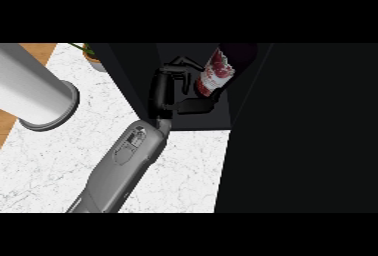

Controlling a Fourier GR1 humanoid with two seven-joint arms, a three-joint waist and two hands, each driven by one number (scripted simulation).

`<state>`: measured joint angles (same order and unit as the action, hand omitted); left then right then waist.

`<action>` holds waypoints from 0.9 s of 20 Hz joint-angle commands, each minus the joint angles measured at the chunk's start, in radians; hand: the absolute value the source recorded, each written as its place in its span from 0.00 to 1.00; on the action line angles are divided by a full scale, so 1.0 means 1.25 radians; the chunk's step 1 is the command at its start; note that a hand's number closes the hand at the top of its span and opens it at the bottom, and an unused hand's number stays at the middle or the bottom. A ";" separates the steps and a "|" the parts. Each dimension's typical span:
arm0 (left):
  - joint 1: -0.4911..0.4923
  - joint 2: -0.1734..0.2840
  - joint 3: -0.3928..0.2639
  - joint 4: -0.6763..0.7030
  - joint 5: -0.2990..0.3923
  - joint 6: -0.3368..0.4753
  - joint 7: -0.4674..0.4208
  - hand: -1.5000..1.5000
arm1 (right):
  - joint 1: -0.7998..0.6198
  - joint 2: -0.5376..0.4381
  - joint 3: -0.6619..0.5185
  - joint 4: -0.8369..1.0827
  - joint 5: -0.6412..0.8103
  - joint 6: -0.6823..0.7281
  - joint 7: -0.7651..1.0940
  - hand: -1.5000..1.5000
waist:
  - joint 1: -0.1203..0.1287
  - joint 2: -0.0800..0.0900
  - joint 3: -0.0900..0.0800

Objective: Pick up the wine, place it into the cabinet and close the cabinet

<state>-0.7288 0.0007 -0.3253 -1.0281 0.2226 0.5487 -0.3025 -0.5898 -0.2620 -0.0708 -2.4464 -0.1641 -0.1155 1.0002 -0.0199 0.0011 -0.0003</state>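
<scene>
The wine bottle (215, 75), dark with a red and white label, stands tilted inside the dark open cabinet (295, 125) at the upper middle of the head view. My left hand (161, 92) reaches into the cabinet from the lower left. Its fingers curl round the bottle's left side and its thumb lies against the bottle's base. The bottle's neck is out of view past the top edge. My right hand does not show.
A large grey cylinder (33, 90) stands on the white marble counter (59, 160) at the left. A small potted plant (94, 57) sits beside the cabinet's left wall. The cabinet's black bulk fills the right side.
</scene>
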 commanded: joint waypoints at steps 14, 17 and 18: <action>-0.068 -0.001 -0.085 0.300 0.138 0.053 -0.173 1.00 | 0.031 0.036 0.020 -0.053 -0.051 0.006 0.012 0.00 | -0.017 0.003 0.000; -0.079 -0.001 -0.033 0.374 0.128 0.028 -0.232 1.00 | 0.010 0.018 -0.010 -0.032 -0.074 0.020 0.007 0.00 | -0.010 0.003 0.000; -0.095 -0.001 -0.029 0.406 0.144 0.013 -0.264 1.00 | 0.026 0.035 0.003 -0.006 -0.057 0.031 -0.048 0.00 | -0.013 0.006 0.000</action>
<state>-0.8058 0.0001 -0.3851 -0.6282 0.3777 0.5746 -0.5550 -0.5808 -0.2313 -0.0654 -2.4148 -0.1827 -0.0840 0.9540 -0.0327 0.0053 -0.0007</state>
